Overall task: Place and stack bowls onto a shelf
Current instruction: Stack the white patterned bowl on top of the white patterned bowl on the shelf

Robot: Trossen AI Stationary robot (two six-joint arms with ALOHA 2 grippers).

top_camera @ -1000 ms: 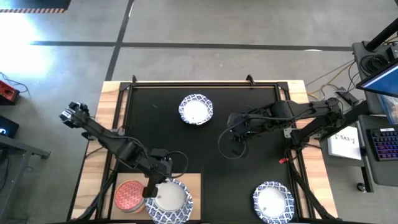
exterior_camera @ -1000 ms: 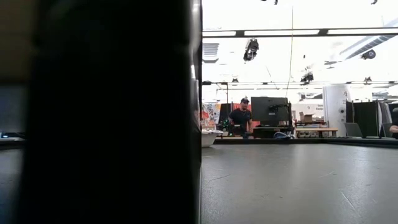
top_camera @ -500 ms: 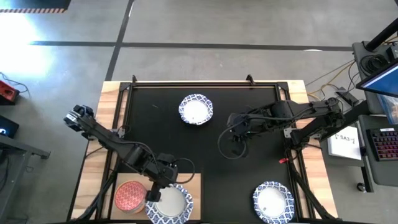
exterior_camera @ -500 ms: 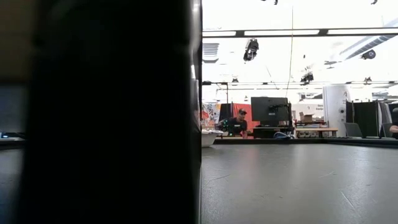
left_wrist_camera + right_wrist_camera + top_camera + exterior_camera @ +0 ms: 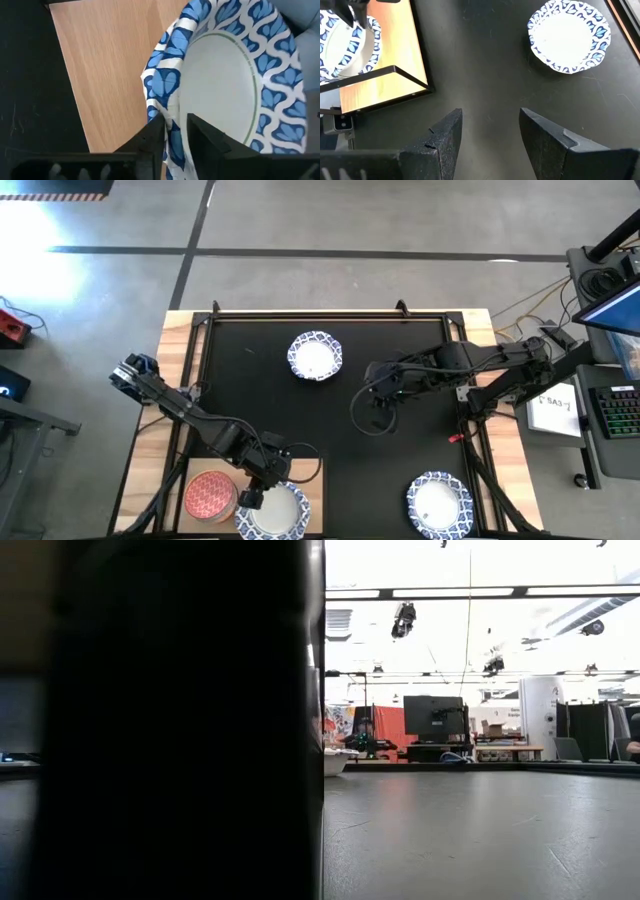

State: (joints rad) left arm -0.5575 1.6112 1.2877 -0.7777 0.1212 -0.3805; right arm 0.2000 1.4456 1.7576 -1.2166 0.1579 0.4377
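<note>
My left gripper (image 5: pixel 250 498) is shut on a white bowl with a blue patterned rim (image 5: pixel 275 515) over the light-wood shelf (image 5: pixel 305 475) at the table's near left. A red-pink bowl (image 5: pixel 208 495) sits on the shelf to the left of it. Two more blue-rimmed bowls stand on the black mat, one at the far middle (image 5: pixel 315 356) and one at the near right (image 5: pixel 438 502). My right gripper (image 5: pixel 378 408) hangs open over the mat's middle and touches nothing. The other small bowls are out of view. My left gripper (image 5: pixel 172 125) pinches the bowl's patterned rim (image 5: pixel 167 107) on its left side, one finger (image 5: pixel 152 137) outside the wall and one finger (image 5: pixel 200 131) inside. The fingers come from above, slanting toward the near edge. I cannot tell whether the bowl rests on the shelf or hangs just above it.
The right wrist view shows the far-middle bowl and the shelf (image 5: pixel 385 60) with a black frame bar along its edge. A dark upright mass (image 5: pixel 160 720) blocks the low view's left half. Bare black mat (image 5: pixel 300 420) lies between the arms.
My left gripper has moved toward the table's near edge, still shut on the bowl's rim. The bowl has shifted only a little with it and lies partly past the high view's near border.
</note>
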